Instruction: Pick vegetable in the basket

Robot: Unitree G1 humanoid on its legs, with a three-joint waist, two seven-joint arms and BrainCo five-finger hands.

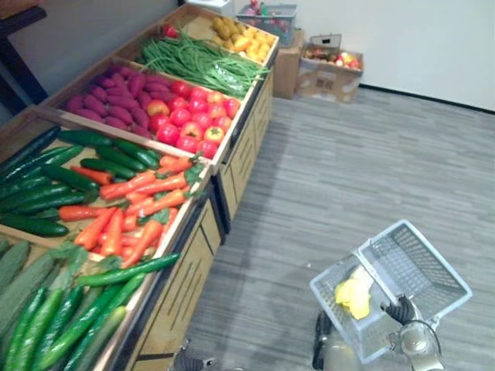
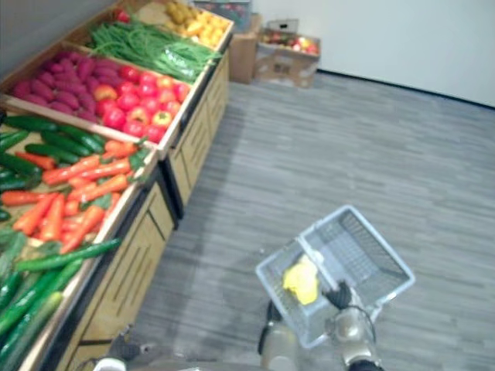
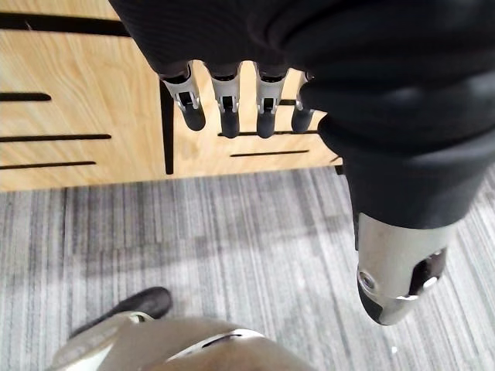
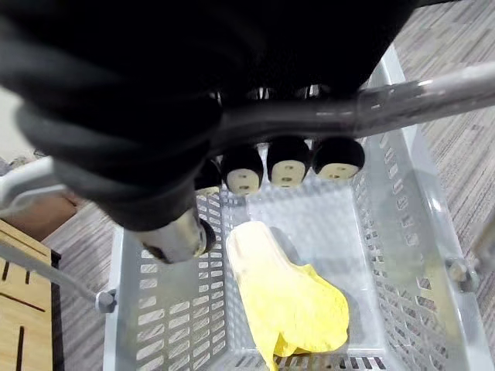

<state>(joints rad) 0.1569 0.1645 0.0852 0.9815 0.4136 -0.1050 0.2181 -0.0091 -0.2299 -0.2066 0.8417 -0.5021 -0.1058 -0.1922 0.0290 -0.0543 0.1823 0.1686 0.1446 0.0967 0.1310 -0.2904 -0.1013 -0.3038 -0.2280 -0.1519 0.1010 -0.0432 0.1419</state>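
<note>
My right hand is shut on the metal handle of a pale grey plastic basket, which hangs tilted above the grey floor, to the right of the produce stand. A yellow vegetable lies on the basket's bottom, below my curled fingers. The left hand hangs open with straight fingers in front of the stand's wooden panel, holding nothing. On the stand lie dark cucumbers, orange carrots, red tomatoes and green beans.
The wooden stand runs along my left side, with purple sweet potatoes and yellow produce farther back. Cardboard boxes and another basket stand by the far wall. Grey floor stretches to the right.
</note>
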